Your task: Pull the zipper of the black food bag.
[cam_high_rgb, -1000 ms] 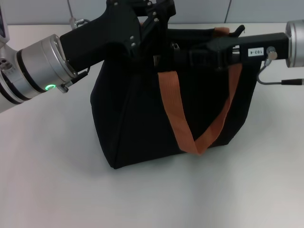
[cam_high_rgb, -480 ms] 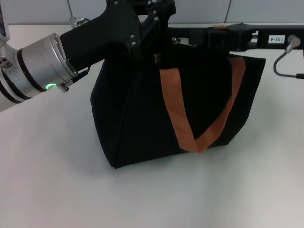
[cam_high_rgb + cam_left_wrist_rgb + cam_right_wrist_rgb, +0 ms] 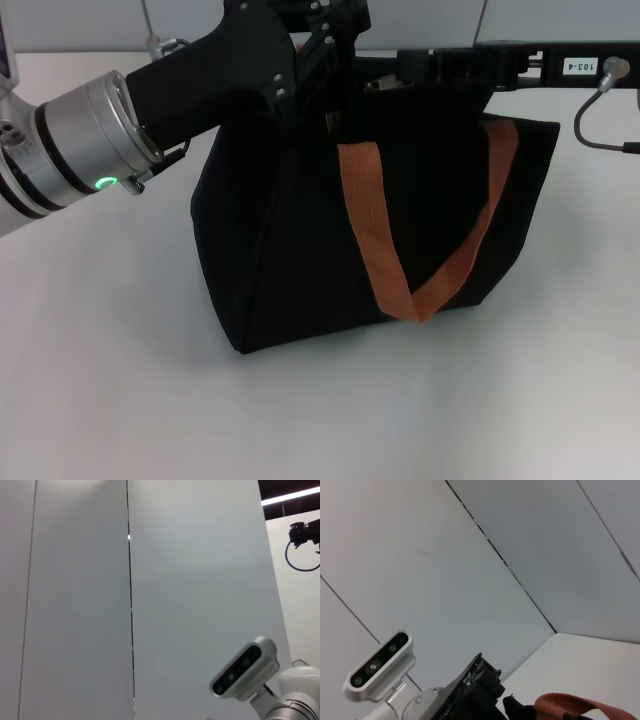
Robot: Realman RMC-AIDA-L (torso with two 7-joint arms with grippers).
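Observation:
The black food bag [image 3: 290, 250] stands in the middle of the white table, with an orange-brown handle [image 3: 375, 250] hanging down its front. My left gripper [image 3: 325, 45] is at the bag's top left corner, shut on the fabric, which is drawn up toward it. My right gripper [image 3: 400, 75] reaches in level from the right along the bag's top. It is shut just above the small silver zipper [image 3: 384, 85]. The right wrist view shows the left gripper's black body [image 3: 475, 690] and a bit of orange handle [image 3: 570, 705]. The left wrist view shows no bag.
The white table [image 3: 120, 380] spreads in front of and to the left of the bag. A grey panel wall [image 3: 560, 25] stands behind it. The right arm's cable [image 3: 590, 125] loops near the bag's right top corner.
My right arm has risen and drawn back to the right along the bag's top. The bag's right side has hardly moved. The left arm has not moved.

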